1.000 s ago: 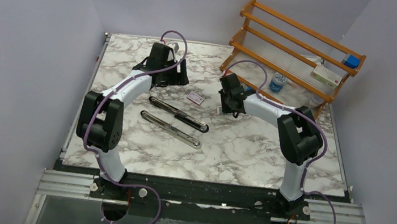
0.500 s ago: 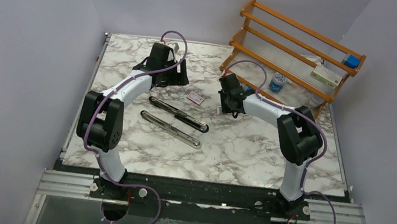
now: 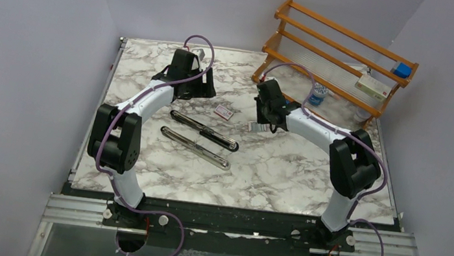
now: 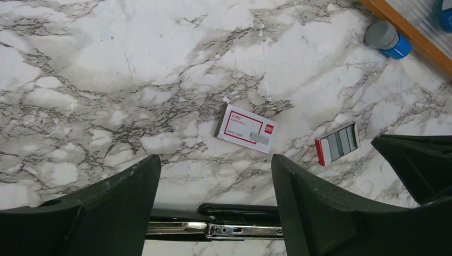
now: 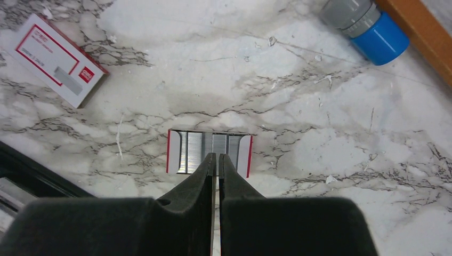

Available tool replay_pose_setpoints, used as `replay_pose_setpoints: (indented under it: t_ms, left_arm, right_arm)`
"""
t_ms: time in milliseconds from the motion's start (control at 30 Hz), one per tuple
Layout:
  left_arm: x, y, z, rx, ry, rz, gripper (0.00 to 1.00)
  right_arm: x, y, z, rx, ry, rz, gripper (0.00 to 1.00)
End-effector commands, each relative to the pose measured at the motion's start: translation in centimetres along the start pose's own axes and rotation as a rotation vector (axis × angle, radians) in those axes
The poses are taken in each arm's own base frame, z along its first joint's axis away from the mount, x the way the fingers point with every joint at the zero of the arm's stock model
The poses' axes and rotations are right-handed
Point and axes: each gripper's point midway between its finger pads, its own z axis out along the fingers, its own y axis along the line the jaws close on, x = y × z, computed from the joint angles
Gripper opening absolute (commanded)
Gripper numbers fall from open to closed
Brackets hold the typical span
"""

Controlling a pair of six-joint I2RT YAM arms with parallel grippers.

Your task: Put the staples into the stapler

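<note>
While the left hand (image 4: 214, 160) hangs wide open, the right hand (image 5: 215, 159) points down, shut, over the staples (image 5: 191, 152).

The table (image 3: 283, 180) looked like smooth white marble. The staples (image 5: 189, 152) were shiny grey metal. The stapler (image 3: 204, 131) was glossy black. The rack (image 3: 341, 28) was orange wood.

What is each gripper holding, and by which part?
Left gripper is open, holding nothing. Right gripper is shut over the staples; whether it pinches one strip cannot be told.
</note>
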Motion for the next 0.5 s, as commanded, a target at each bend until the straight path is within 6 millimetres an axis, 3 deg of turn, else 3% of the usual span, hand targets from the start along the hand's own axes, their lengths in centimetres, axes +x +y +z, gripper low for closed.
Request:
replay_pose_setpoints:
  t_ms: [0,167,467]
  left_arm:
    - [-0.2,-0.1,0.1,-0.004,-0.002,0.014,0.79]
    - [-0.1,-0.1,0.1,-0.006,0.000,0.013,0.79]
    - [-0.2,-0.1,0.1,-0.004,-0.001,0.014,0.79]
  right_arm:
    - [-1.0,0.0,-0.7,0.001,-0.047,0.022,0.07]
    - [0.1,0.2,0.1,-0.009,-0.012,0.026,0.09]
    - [2.1,0.2,1.7,-0.028,0.063,0.048,0.26]
